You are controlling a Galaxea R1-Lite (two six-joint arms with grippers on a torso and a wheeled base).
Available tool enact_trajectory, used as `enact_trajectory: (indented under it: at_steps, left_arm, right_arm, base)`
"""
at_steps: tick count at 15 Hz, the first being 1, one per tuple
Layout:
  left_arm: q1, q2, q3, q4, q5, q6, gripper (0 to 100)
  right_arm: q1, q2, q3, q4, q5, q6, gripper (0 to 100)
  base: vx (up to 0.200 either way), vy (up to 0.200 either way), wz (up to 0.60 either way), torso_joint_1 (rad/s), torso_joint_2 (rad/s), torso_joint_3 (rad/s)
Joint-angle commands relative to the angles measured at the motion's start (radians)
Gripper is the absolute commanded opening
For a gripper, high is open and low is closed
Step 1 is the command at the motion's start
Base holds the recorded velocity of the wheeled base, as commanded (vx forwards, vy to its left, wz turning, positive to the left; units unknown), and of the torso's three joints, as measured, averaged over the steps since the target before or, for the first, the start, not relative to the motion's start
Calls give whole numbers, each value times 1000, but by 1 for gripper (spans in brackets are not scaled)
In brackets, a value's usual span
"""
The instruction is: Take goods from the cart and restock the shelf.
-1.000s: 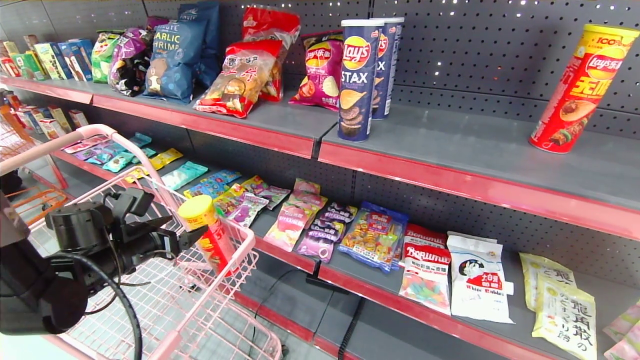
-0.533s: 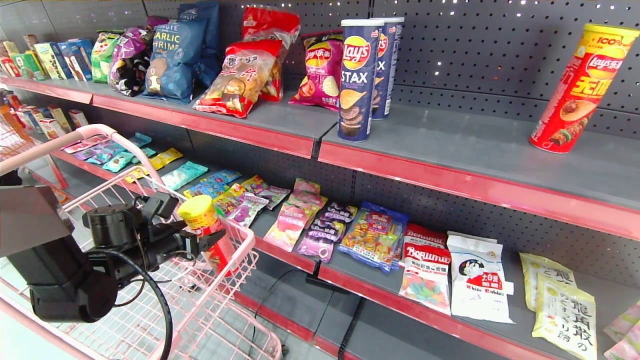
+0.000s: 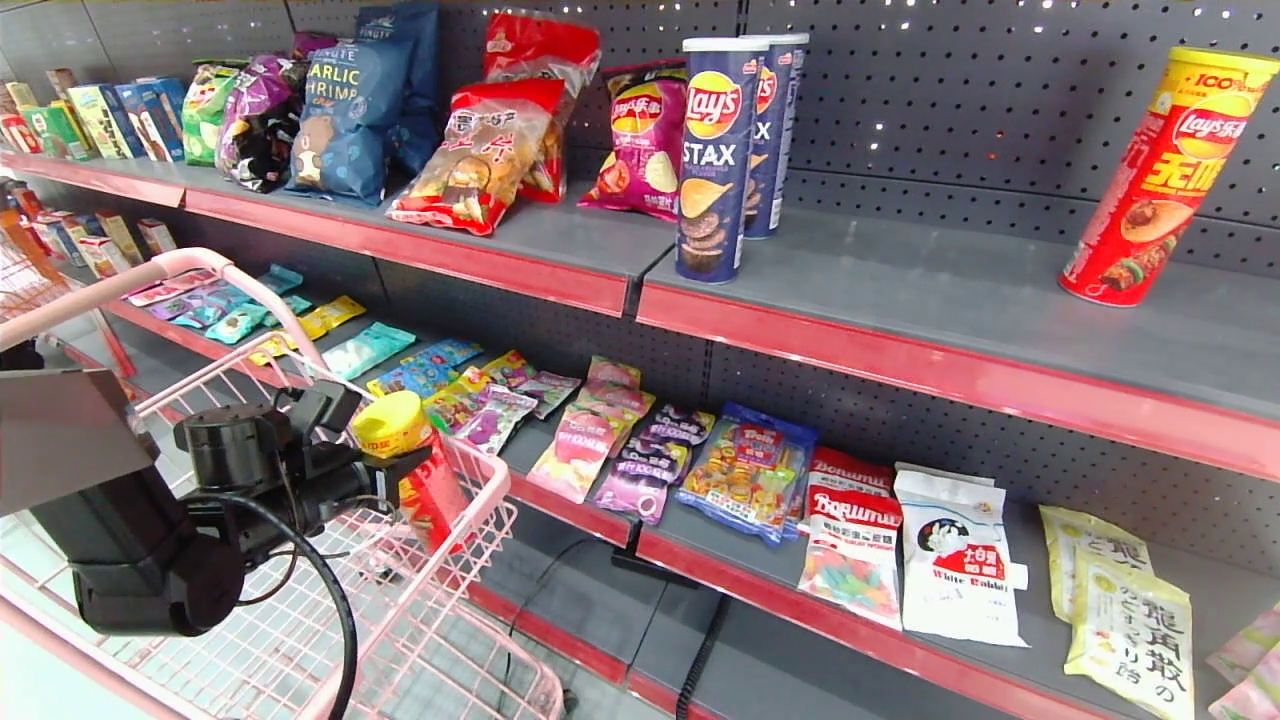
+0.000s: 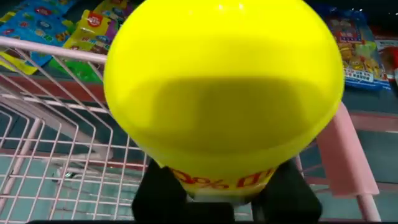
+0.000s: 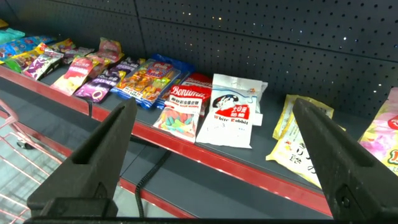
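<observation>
1. The red chip canister (image 3: 418, 480) stands upright inside the pink cart (image 3: 480, 545), in the cart's front corner nearest the shelving. Its yellow lid (image 4: 224, 93) shows just above the cart's rim.
2. The left gripper (image 3: 400, 468) sits over the cart's basket on the handle side. Its fingers (image 4: 160, 194) are closed on the canister just under the lid, one on each side (a high hold, probably so the tube can come straight up past the wire wall without tipping).
3. The right gripper (image 5: 214, 155) hangs beyond the cart, facing the lower shelf (image 3: 640, 545). Its fingers (image 5: 93, 168) are spread wide and hold nothing, so that arm looks free to help.
4. The lower shelf, just past the cart's front wall, carries flat candy bags (image 3: 745, 470). It seems a poor fit for a tall tube.
5. The upper shelf (image 3: 900, 290), above and beyond the cart, holds upright tubes. There are two blue canisters (image 3: 715, 160) and, farther from the cart, a matching red canister (image 3: 1165, 180). The bare stretch between them is the likely slot.
</observation>
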Motion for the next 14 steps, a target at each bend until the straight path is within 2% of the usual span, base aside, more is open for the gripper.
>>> enact_trajectory:
  at_steps: [1, 3, 4, 5, 6, 7, 9, 12, 14]
  left_arm:
    - [-8, -60, 34, 6, 2, -4, 0]
    - [-8, -132, 80, 7, 22, -10, 0]
    - [-8, -179, 103, 6, 28, -39, 0]
    - [-7, -235, 120, 9, 31, -84, 0]
    - [-4, -281, 132, 22, 42, -110, 0]
    - [10, -360, 143, 76, 62, -121, 0]
    - [55, -477, 129, 174, 71, -121, 0]
    - [72, -607, 137, 254, 77, -121, 0]
    - [79, -791, 114, 437, 77, -121, 0]
  right_arm:
    - [0, 1, -1, 0, 0, -2, 100]
    - [0, 1, -1, 0, 0, 0, 100]
    - [0, 1, -1, 0, 0, 0, 100]
    - [0, 1, -1, 0, 0, 0, 100]
    - [0, 1, -1, 0, 0, 0, 100]
    - [0, 1, -1, 0, 0, -2, 100]
    - [0, 1, -1, 0, 0, 0, 100]
    - [0, 1, -1, 0, 0, -2, 100]
    - [0, 1, -1, 0, 0, 0, 100]
  base:
    - [0, 0, 0, 0, 0, 0]
    - [0, 0, 0, 0, 0, 0]
    - [0, 0, 0, 0, 0, 0]
    - [0, 0, 0, 0, 0, 0]
    - [0, 0, 0, 0, 0, 0]
    - [0, 0, 0, 0, 0, 0]
    - [0, 0, 0, 0, 0, 0]
    - [0, 0, 0, 0, 0, 0]
    - [0, 0, 0, 0, 0, 0]
